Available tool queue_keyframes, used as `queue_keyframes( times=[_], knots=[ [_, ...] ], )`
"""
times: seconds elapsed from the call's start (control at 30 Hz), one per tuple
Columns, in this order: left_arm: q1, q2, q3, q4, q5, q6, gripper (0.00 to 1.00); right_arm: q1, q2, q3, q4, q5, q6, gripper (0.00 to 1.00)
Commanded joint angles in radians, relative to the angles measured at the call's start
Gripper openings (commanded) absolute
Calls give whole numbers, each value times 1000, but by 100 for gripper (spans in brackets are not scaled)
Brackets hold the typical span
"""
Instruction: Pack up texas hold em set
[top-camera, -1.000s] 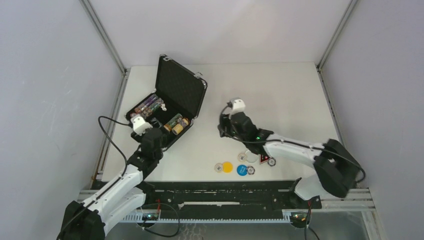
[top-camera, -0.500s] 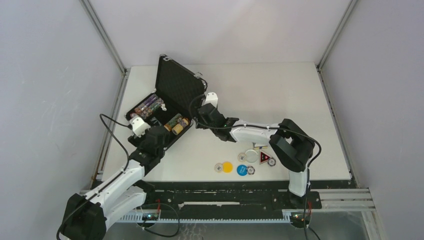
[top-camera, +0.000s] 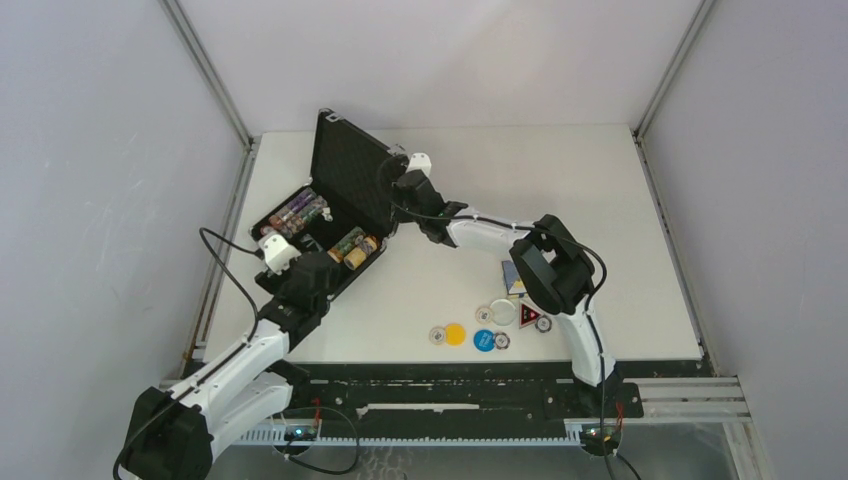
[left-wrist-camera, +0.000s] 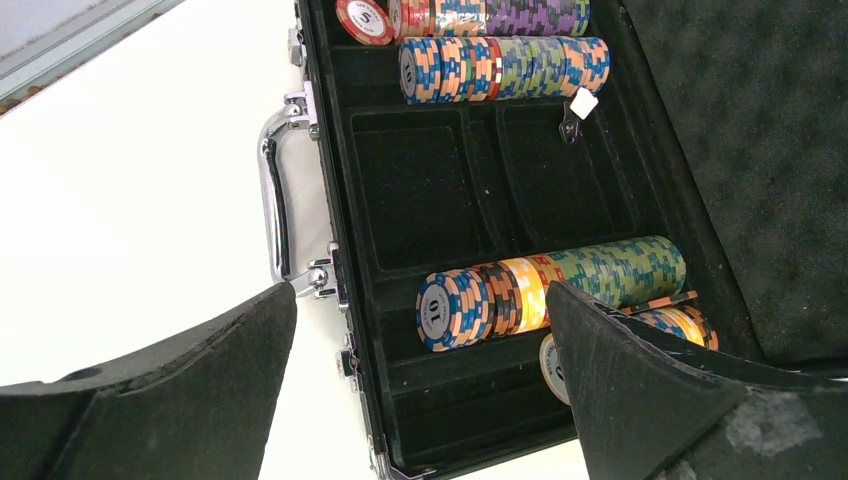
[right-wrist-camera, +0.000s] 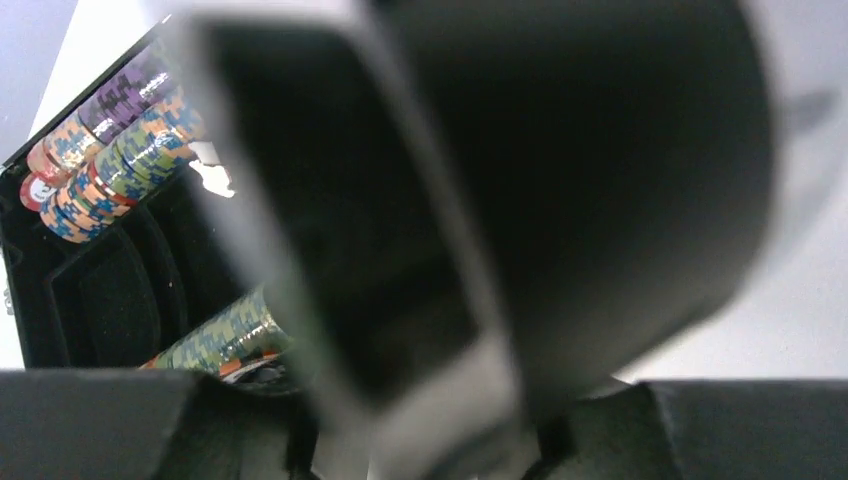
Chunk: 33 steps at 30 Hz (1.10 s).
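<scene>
Briefcase (top-camera: 320, 238), black with pebbled skin, silver corners and a curved chrome handle (left-wrist-camera: 274, 195), open on the white table (top-camera: 600, 200), lid (top-camera: 352, 175) raised and lined with dimpled black foam. Inside the briefcase, a black flocked tray of long troughs and two squarish middle wells: two rows of striped poker chips (left-wrist-camera: 505, 68) laid on edge at the far end, and two more rows at the near end. Readable on end faces: "5" on a red chip (left-wrist-camera: 363, 18), "10" on a blue-and-orange chip (left-wrist-camera: 436, 312). Small key with a white tag (left-wrist-camera: 583, 103) lying in the tray just beside the far rows. Left gripper (left-wrist-camera: 422, 300) hovering over the briefcase's near end, fingers spread wide. Right gripper (top-camera: 400, 190) at the free edge of the briefcase lid, the lid's silver rim passing between its fingers (right-wrist-camera: 100, 425) in the blurred wrist view; cannot tell whether pinching the rim or merely straddling it. Outside the briefcase, to its right and toward the arm bases, well apart from it: flat round yellow button (top-camera: 455, 334), blue button (top-camera: 484, 340), white button (top-camera: 503, 313), red-black triangle token (top-camera: 529, 320), a few loose chips (top-camera: 437, 335), and a blue card deck (top-camera: 512, 280) partly hidden behind the right arm.
</scene>
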Motion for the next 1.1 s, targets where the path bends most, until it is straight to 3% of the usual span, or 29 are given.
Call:
queue_keyframes(
  times=[0.0, 0.13, 0.53, 0.9, 0.97, 1.07],
  knots=[
    [-4, -8, 55, 27, -36, 22, 100, -11, 21, 58, -11, -24, -26, 31],
    [-4, 1, 54, 37, -30, 28, 100, -33, 10, 61, -28, -12, -25, 1],
    [-4, 49, 54, 79, -23, 64, 100, -241, -109, 21, -67, -83, -64, 0],
    [-4, 94, 63, 113, -20, 107, 100, -411, -106, 61, -98, -162, -77, 0],
    [-4, 94, 66, 122, -18, 115, 100, -434, -97, 88, -108, -179, -82, 11],
    [-4, 99, 69, 145, -14, 124, 100, -442, -97, 119, -120, -191, -97, 45]
  ],
)
